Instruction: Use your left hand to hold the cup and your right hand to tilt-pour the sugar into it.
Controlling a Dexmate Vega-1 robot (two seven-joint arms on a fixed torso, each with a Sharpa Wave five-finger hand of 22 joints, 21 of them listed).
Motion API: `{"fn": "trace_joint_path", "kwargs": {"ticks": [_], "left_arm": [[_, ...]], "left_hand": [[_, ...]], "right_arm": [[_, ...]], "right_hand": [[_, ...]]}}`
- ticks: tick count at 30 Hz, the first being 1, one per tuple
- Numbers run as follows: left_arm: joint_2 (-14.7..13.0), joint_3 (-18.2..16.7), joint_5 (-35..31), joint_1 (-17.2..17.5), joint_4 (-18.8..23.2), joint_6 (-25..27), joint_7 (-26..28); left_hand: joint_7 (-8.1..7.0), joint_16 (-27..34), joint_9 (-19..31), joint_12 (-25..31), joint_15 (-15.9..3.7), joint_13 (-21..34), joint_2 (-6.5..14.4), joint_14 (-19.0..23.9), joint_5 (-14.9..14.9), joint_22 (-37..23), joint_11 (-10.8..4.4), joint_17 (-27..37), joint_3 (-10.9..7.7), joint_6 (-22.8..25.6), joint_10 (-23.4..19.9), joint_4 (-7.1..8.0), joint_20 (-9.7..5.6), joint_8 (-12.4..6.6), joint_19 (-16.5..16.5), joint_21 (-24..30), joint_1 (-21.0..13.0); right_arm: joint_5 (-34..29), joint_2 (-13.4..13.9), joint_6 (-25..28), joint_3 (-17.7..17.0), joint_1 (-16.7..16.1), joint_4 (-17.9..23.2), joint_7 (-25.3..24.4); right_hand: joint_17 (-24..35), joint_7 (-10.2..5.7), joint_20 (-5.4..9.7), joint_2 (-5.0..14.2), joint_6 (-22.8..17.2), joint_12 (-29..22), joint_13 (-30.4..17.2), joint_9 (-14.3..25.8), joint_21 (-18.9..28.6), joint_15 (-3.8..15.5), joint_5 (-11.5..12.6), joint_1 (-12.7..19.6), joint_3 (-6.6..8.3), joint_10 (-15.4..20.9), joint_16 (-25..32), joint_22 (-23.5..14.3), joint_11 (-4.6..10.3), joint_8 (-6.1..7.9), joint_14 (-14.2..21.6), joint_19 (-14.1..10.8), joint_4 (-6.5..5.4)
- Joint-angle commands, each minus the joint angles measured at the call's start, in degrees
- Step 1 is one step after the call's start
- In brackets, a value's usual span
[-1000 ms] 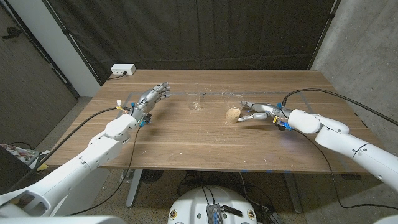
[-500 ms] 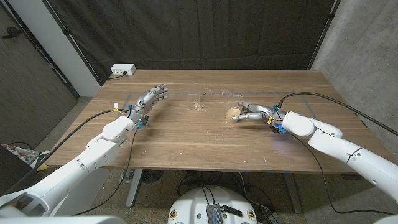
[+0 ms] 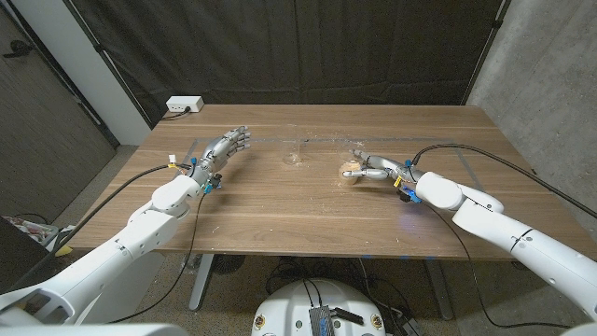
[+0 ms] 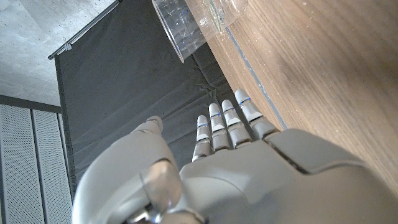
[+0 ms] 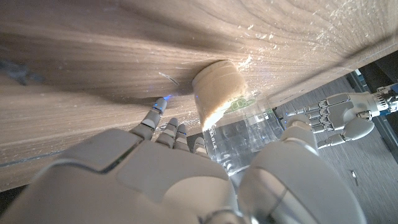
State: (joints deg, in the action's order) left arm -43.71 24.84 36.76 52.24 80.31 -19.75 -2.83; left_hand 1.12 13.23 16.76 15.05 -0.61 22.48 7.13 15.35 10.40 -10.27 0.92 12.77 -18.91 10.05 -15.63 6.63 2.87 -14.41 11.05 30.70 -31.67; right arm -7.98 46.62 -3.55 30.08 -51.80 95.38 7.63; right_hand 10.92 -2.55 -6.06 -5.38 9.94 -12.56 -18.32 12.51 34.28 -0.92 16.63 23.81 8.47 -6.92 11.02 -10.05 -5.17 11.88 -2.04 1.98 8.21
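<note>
The right hand [image 3: 371,168] has its fingers and thumb around the clear sugar container [image 5: 239,134], which stands on the table at about three o'clock from the empty clear cup [image 3: 296,155], apart from it. The brownish sugar sits low in that container [image 3: 350,171]. The left hand [image 3: 227,146] is released, fingers straight and spread, at about nine o'clock from the cup and well apart, holding nothing.

My worry is that the cup is light and unheld: if the pour begins before the left hand closes on it, a nudge could tip or slide it, and sugar would scatter on the wood [image 3: 280,205]. A loose grasp on the slick container could let it twist during the tilt.

A white power strip [image 3: 184,105] sits far off at ten o'clock. White specks and tape lines [image 3: 326,138] mark the tabletop near the cup. Nothing stands between the left hand and the cup.
</note>
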Motion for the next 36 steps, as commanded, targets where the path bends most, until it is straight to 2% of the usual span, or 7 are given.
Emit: {"fn": "trace_joint_path", "kwargs": {"ticks": [1,20,24,27,36], "left_arm": [[0.67,0.15,0.21,-0.30,-1.54,-1.05,-1.15],[0.94,0.15,0.29,-1.00,-2.59,-0.99,-2.09],[1.18,0.10,0.29,-1.13,-2.91,-1.11,-2.11],[1.29,0.10,0.32,-1.21,-3.10,-1.04,-2.20],[1.74,0.12,0.20,-1.60,-3.76,-0.85,-2.29]], "left_hand": [[-0.05,0.36,0.13,0.13,0.12,0.07,0.33,0.39,0.26,-0.14,-0.49,0.06,-0.20,0.22,-0.31,-0.20,0.06,-0.17,0.44,-0.27,0.06],[0.00,0.29,0.11,0.05,0.11,0.17,0.33,0.39,0.26,-0.16,-0.25,0.00,-0.33,0.24,-0.42,-0.30,0.03,-0.10,0.49,-0.74,0.31],[-0.01,0.30,0.11,0.04,0.07,0.18,0.34,0.44,0.27,-0.17,-0.38,0.00,-0.36,0.26,-0.44,-0.31,0.04,-0.09,0.49,-0.82,0.35],[-0.03,0.33,0.11,0.06,0.16,0.19,0.35,0.53,0.27,-0.17,-0.35,-0.01,-0.38,0.32,-0.53,-0.32,0.03,-0.11,0.45,-0.88,0.37],[-0.02,0.43,0.09,0.08,0.22,0.24,0.41,0.82,0.28,-0.21,-0.25,0.01,-0.47,0.41,-0.72,-0.35,0.09,-0.11,0.50,-1.07,0.49]], "right_arm": [[2.67,-2.96,-0.46,0.93,-0.99,-1.00,-2.91],[8.77,-9.09,-5.28,1.41,-2.62,-7.24,-8.74],[10.21,-10.72,-7.85,1.21,-3.34,-9.21,-10.71],[10.69,-12.06,-10.51,1.36,-3.65,-11.38,-12.20],[10.54,-15.58,-16.55,1.56,-4.07,-16.82,-17.00]], "right_hand": [[0.16,0.42,-0.80,0.54,2.69,-0.51,0.06,-0.03,-0.20,-0.41,-0.04,1.23,0.58,0.88,0.28,-0.29,0.15,0.37,0.18,-0.25,0.04],[0.55,0.13,-1.38,2.49,0.55,-1.65,-0.02,0.09,-0.77,0.02,-1.28,2.34,1.32,2.70,1.37,-0.38,0.87,1.28,2.41,-1.06,-0.34],[1.01,-0.22,-1.20,3.40,0.02,-2.34,-0.38,0.23,-0.94,0.62,-1.95,2.63,1.68,3.58,2.05,-0.44,1.65,1.56,3.66,-1.56,-0.54],[1.99,-1.01,-0.10,4.96,-0.93,-3.62,-1.43,0.54,-0.85,2.27,-3.11,3.45,2.43,4.83,3.20,-0.62,2.45,2.14,5.48,-3.08,-0.63],[4.56,-2.65,2.49,7.51,-2.05,-5.84,-3.99,1.50,-0.36,4.32,-4.77,5.25,3.75,5.30,5.36,-1.21,3.82,3.13,7.96,-5.55,-0.40]]}}
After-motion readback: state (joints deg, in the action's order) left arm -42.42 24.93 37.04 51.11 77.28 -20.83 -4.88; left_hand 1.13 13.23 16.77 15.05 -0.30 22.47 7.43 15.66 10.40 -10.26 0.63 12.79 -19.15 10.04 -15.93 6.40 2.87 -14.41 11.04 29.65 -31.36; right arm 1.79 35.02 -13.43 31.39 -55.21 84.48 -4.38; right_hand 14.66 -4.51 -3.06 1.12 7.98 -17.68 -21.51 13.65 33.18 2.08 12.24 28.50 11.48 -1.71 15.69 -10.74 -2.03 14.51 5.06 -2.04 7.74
